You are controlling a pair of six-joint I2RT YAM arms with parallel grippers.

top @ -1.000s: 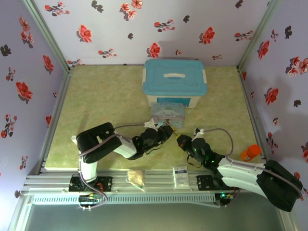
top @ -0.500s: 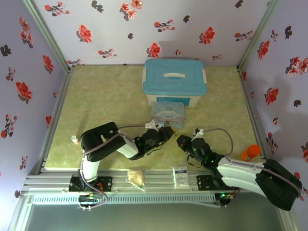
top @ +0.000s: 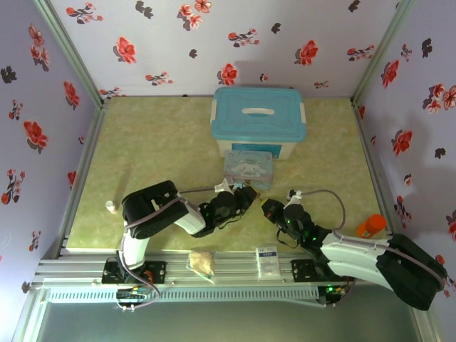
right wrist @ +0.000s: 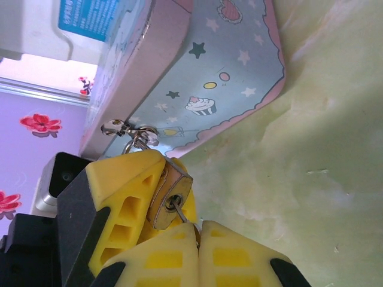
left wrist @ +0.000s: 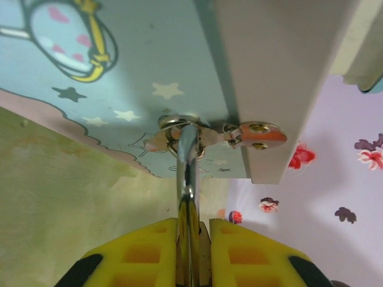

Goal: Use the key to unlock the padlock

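Left arm's elbow has swung a touch to the right over the last second, uncovering a small white object [top: 110, 206] near the left edge of the table [top: 157, 142], while both grippers have barely budged. Starting from the left, the left gripper [left wrist: 190, 230] reaches up toward the cartoon tin [top: 248, 167]. Its yellow fingers [left wrist: 143, 254] are squeezed almost together and clamped on the padlock [right wrist: 170, 192]. That brass padlock sits at the near face of the tin, just in front of the blue-lidded box [top: 258, 117]. Its silvery shackle [left wrist: 187, 161] runs up from between the fingers and is threaded through the metal clasp [left wrist: 251, 133] on the tin's edge. On the right wrist view, the padlock's keyhole end faces the camera, and the key [right wrist: 181, 212] is right there — a thin dark sliver, its tip at the keyhole and its other end pinched in the right gripper [right wrist: 198, 234]. That gripper's fingers are pressed fully together on it, just beside the left gripper's fingertips. Further right, an orange bottle [top: 370, 226] stands near the table's right edge, well apart from the action.
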